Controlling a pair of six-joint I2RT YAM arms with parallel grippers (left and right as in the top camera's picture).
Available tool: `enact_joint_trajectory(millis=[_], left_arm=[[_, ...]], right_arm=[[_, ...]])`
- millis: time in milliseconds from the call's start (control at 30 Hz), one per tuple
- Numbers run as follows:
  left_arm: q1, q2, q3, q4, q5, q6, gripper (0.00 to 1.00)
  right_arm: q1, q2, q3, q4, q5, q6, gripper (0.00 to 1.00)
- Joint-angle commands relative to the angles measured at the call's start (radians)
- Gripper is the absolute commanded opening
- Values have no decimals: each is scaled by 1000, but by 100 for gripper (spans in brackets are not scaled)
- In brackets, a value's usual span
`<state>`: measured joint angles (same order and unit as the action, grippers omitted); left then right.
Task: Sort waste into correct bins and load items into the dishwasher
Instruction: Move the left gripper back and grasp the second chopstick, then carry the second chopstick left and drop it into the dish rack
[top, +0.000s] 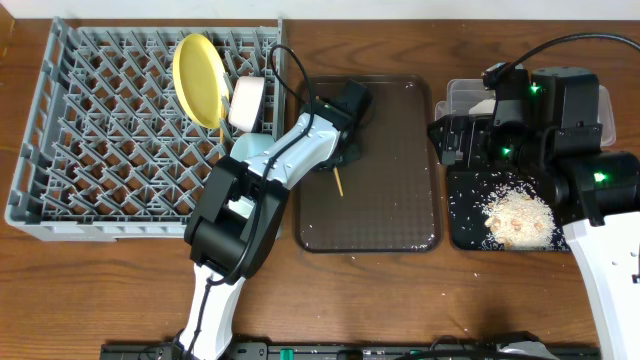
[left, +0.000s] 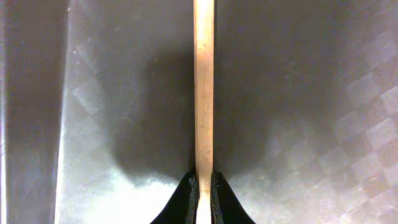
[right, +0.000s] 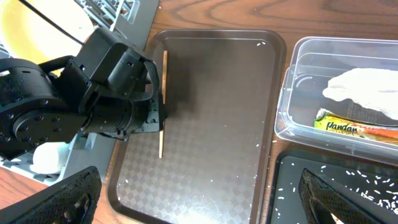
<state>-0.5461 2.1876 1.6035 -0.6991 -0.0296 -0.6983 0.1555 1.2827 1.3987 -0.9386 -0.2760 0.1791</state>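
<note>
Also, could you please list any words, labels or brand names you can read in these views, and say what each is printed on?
"Pandan": printed on the green-and-yellow snack wrapper, which lies in the clear plastic tub, seen in the right wrist view.
The rest of the print on that wrapper is too small and blurred to read.
No other text, number or sign is readable in any view.

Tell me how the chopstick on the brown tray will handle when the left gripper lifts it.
Probably stiff and light: the chopstick is a thin, straight wooden stick. The left gripper pinches it between narrow tips, so it may pivot in the grip. If dropped on the glossy brown tray, it could slide or roll.
</note>
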Motion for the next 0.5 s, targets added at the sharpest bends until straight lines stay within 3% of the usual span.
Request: enact_joint_trajectory(millis=[0,267,467], left_arm=[[-2,-34,12,-29,-5,62,8],[39,-328,13,-82,-21,315,7],[94,-513,13,-224,-267,451,7]], right_arm=[[-1,0,6,0,3,10,99],[-1,0,6,0,3,10,99],[-1,0,6,0,3,10,99]])
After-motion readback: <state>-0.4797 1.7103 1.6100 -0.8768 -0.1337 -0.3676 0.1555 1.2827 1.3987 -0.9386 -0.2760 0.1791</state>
